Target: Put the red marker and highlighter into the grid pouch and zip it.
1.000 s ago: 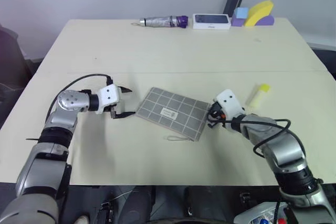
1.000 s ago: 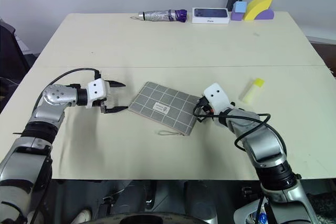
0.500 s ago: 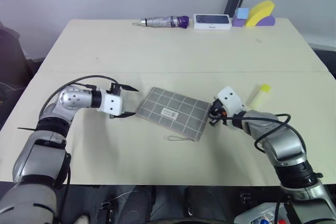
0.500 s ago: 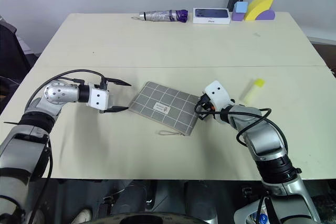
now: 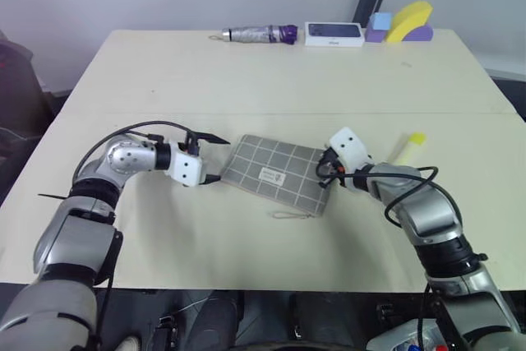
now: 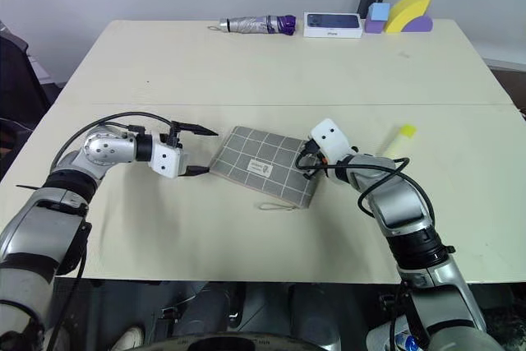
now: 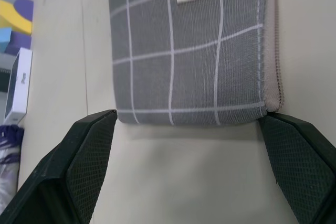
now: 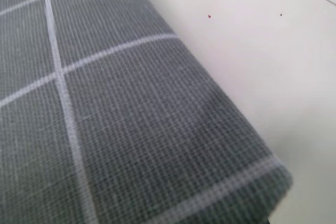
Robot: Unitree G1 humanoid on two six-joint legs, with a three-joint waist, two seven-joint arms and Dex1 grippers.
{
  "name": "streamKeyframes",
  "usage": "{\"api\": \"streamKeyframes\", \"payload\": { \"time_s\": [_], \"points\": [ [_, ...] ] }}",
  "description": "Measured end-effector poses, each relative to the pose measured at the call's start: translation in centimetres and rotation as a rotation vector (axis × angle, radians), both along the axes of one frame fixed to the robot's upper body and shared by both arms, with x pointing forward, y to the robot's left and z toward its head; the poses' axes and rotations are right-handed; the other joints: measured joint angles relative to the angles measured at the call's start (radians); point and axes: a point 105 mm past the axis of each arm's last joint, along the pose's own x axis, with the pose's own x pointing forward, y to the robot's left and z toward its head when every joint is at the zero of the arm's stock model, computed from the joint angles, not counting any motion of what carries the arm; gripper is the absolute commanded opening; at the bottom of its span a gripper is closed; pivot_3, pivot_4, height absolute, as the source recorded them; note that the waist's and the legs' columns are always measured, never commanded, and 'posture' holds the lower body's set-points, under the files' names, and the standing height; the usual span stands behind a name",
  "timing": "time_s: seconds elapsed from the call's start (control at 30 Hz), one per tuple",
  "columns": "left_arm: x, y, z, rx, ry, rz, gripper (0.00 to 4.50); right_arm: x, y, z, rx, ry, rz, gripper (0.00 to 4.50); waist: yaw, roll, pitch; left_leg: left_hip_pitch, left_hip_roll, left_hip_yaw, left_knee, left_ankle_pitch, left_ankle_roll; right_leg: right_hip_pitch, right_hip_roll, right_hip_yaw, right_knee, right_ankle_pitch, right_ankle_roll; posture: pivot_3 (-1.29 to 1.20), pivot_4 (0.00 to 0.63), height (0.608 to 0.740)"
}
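Observation:
The grey grid pouch (image 5: 275, 172) lies flat near the table's middle, with its white label up and its cord loop (image 5: 289, 215) toward me. My left gripper (image 5: 215, 159) is open, and its fingers (image 7: 79, 156) straddle the pouch's left short end (image 7: 194, 51). My right gripper (image 5: 325, 168) is shut at the pouch's right end, pressed close to the fabric (image 8: 105, 103). Whether it pinches anything is hidden. The yellow highlighter (image 5: 408, 147) lies on the table to the right, beyond the right arm. The red marker is out of view.
Along the table's far edge lie a folded umbrella (image 5: 259, 34), a white phone box (image 5: 334, 33) and foam blocks with a yellow arch (image 5: 399, 24). A seam (image 5: 246, 113) crosses the table behind the pouch.
My left gripper has moved right and rolled, so its open fingers now bracket the pouch's left end. My right gripper has edged in against the right end.

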Motion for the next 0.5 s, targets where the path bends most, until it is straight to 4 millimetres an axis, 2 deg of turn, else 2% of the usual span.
{"api": "streamKeyframes", "payload": {
  "time_s": [0.27,0.5],
  "points": [
    [-1.0,0.1,-0.4,-0.043,0.05,-0.024,4.5,0.6,-0.7,0.1,-0.03,-0.038,-0.018,0.04,-0.004,0.0,0.0,0.0,0.0,0.0,-0.001,0.0,0.0,-0.001,0.0,0.0,0.0,0.0,0.0,0.0,0.15,0.74],
    [-1.6,-0.1,-0.7,-0.087,0.096,-0.026,4.5,1.1,-2.9,1.0,-0.077,-0.077,-0.074,0.04,-0.003,0.0,0.0,-0.002,0.0,0.0,0.0,0.0,0.0,-0.002,0.0,0.001,0.0,0.0,0.0,0.0,0.15,0.74]
  ]
}}
